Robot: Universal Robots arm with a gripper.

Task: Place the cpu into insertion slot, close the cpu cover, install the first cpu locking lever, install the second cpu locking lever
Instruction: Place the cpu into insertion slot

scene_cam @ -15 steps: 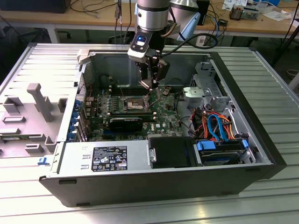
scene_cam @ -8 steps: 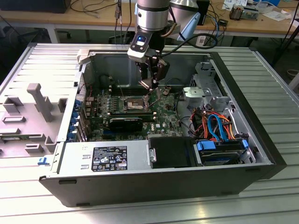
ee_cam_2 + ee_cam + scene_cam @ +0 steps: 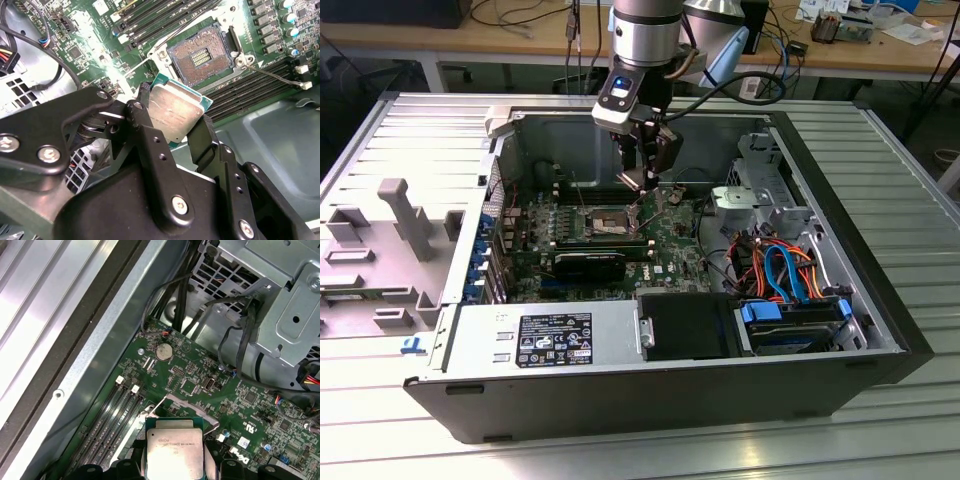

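Gripper (image 3: 172, 122) clasped the cpu (image 3: 176, 106) aloft. Insertion slot (image 3: 605, 222) lay bare at its eight o'clock, exterior view — all four steps undone.

Silvery-grey cylindrical arm (image 3: 645, 30) with a pale blue joint cap (image 3: 728, 48); a black cable (image 3: 720, 90) loops off it; a blue light (image 3: 620, 85) glows at the wrist; the claw (image 3: 175, 117) is matte black linked bars fastened with silver screws (image 3: 180, 205).

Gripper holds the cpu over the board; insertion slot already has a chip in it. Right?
No. The gripper holds the cpu over the board, but the insertion slot is empty: the second wrist view shows its bare tan-gold contacts.
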